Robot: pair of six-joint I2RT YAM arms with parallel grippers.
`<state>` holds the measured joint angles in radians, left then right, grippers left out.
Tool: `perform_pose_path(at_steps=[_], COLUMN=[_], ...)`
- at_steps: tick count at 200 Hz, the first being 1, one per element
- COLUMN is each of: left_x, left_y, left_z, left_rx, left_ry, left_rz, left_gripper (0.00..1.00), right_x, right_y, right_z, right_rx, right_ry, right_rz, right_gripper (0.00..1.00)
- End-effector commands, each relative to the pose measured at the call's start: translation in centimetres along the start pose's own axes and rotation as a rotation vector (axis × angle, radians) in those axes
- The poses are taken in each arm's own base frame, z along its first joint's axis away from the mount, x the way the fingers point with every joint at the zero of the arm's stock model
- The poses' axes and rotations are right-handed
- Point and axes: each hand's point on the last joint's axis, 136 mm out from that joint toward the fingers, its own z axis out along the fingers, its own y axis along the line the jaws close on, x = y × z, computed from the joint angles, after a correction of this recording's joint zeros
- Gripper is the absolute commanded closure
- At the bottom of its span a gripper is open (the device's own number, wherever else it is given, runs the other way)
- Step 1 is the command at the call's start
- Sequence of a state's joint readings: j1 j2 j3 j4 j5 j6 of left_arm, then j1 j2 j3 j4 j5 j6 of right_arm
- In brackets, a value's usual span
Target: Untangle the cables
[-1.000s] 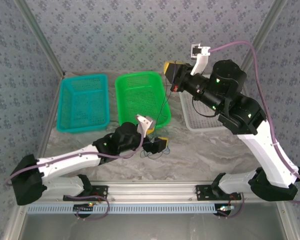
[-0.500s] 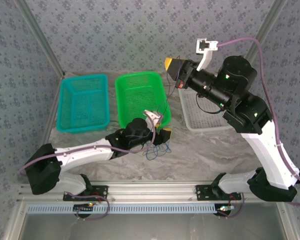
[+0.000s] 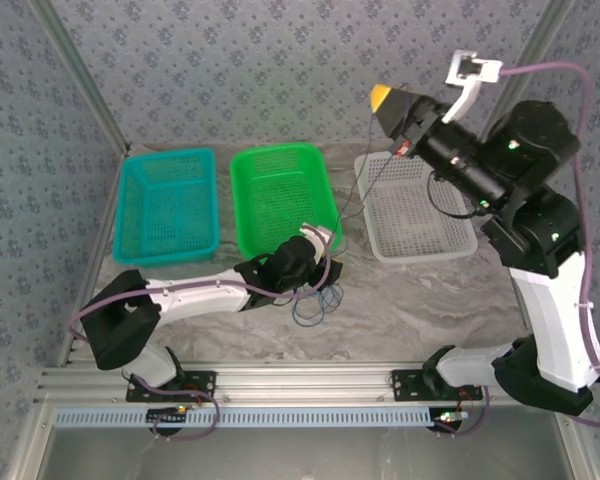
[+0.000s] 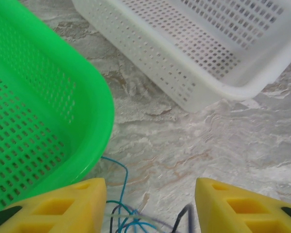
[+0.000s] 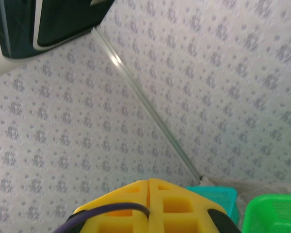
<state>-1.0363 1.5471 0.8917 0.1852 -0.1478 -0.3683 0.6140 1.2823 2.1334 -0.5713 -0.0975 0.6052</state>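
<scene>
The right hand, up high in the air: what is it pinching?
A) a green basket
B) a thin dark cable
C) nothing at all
B: the right hand is squeezed shut on a thin dark cable, which sticks out from between its yellow halves.

Arms (image 3: 552, 300): white links, black joints, green indicator lights, purple-grey cables (image 3: 540, 68), yellow end effector fingers (image 4: 53, 204).

Top external: high behind arm bases, looked down over whole counter (image 3: 410, 290), far off. Left wrist: low, close to counter, faced forward past left claw (image 4: 150, 196) at bottom edge. Right wrist: held high, faced wall (image 5: 208, 73) over right claw (image 5: 149, 187). Green basket (image 3: 280, 195) shared by all three; white basket (image 3: 415, 210) by top and left wrist.
</scene>
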Motion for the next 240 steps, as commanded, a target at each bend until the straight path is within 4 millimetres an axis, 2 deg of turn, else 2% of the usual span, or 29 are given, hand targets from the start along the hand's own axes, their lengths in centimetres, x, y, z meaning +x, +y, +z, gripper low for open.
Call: perform_pose_path(at_steps=[1, 59, 98, 126, 160, 168, 186, 209, 240], left_x=[1.8, 3.4, 4.4, 5.5, 6.9, 7.3, 7.2, 5.5, 3.4], left_y=[1.0, 1.4, 1.8, 2.4, 3.1, 3.2, 3.2, 2.7, 1.9], left_z=[0.4, 1.2, 1.6, 1.5, 1.5, 1.6, 1.3, 0.5, -0.7], left_rx=[-0.046, -0.061, -0.075, -0.097, -0.123, -0.126, -0.122, -0.095, -0.065], left_ry=[0.047, 0.106, 0.135, 0.157, 0.197, 0.205, 0.196, 0.126, 0.076], left_rz=[-0.003, 0.01, 0.014, 0.011, 0.006, 0.004, -0.012, -0.028, -0.015], left_gripper=[0.5, 0.51, 0.66, 0.66, 0.6, 0.6, 0.6, 0.57, 0.53], right_x=[-3.1, -7.6, -8.9, -10.9, -12.5, -12.5, -11.0, -9.8, -9.2], right_y=[0.6, 0.7, 0.7, 0.2, 0.0, -0.2, -1.7, -3.5, -4.7], right_z=[-2.2, -4.3, -4.8, -6.5, -7.6, -7.5, -6.0, -4.9, -4.3], right_rx=[0.001, 0.007, 0.007, 0.06, 0.096, 0.099, 0.109, 0.135, 0.154], right_ry=[-0.062, -0.191, -0.231, -0.31, -0.372, -0.371, -0.298, -0.258, -0.248], right_rz=[-0.038, -0.03, -0.014, -0.043, -0.07, -0.063, -0.007, 0.02, 0.004], right_gripper=[1.0, 1.0, 1.0, 1.0, 1.0, 1.0, 1.0, 1.0, 1.0])
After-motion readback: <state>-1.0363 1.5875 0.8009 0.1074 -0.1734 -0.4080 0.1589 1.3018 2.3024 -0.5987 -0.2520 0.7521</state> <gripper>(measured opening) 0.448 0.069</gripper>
